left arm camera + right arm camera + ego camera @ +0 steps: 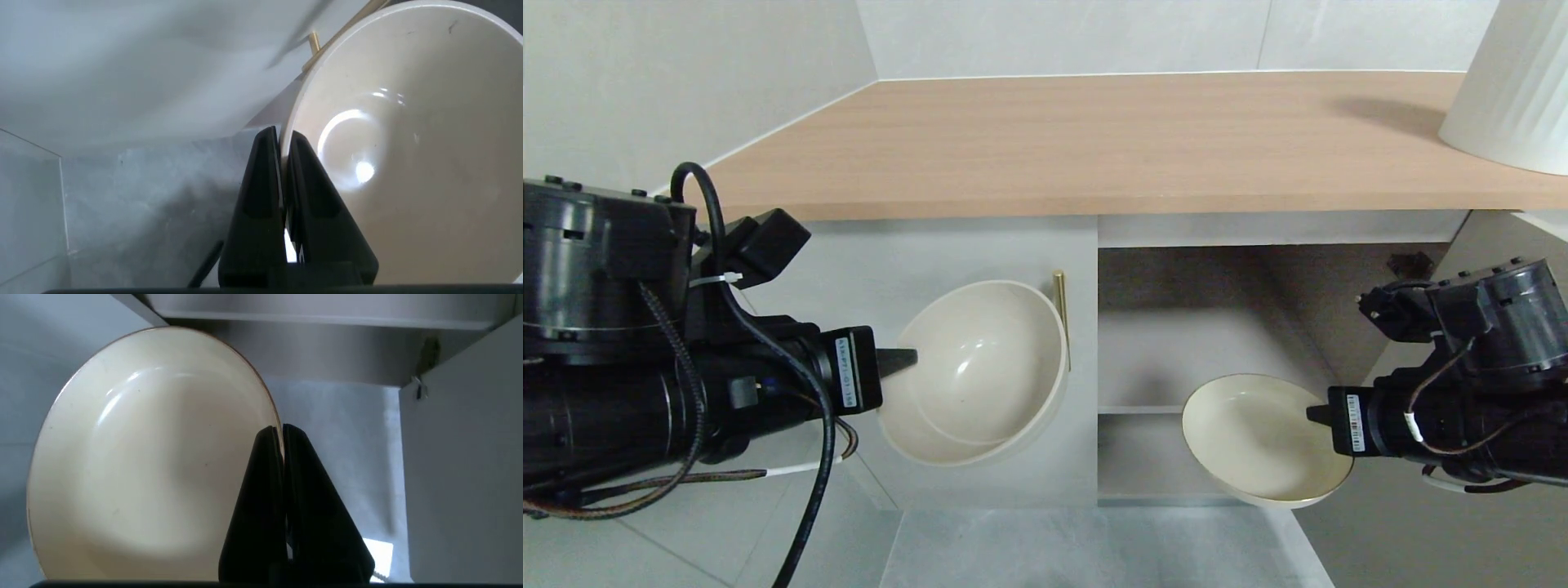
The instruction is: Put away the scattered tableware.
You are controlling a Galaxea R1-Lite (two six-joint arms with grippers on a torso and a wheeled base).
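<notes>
My left gripper (907, 359) is shut on the rim of a deep cream bowl (980, 371), held in the air in front of the closed left cabinet door (980, 253). The left wrist view has the bowl (409, 139) with its rim pinched between the black fingers (274, 163). A shallow cream plate (1258, 437) with a thin gold rim hangs in my right gripper (1319, 415), which is shut on its edge, before the open right cabinet compartment (1209, 327). That plate (147, 449) also fills much of the right wrist view, beside the gripper (282, 449).
A wooden countertop (1094, 139) runs above the cabinet. A white ribbed container (1511, 90) stands on it at the far right. A gold handle (1062, 314) sits on the closed door. The open compartment has a shelf (1160, 359), and its door (1445, 245) swings out to the right.
</notes>
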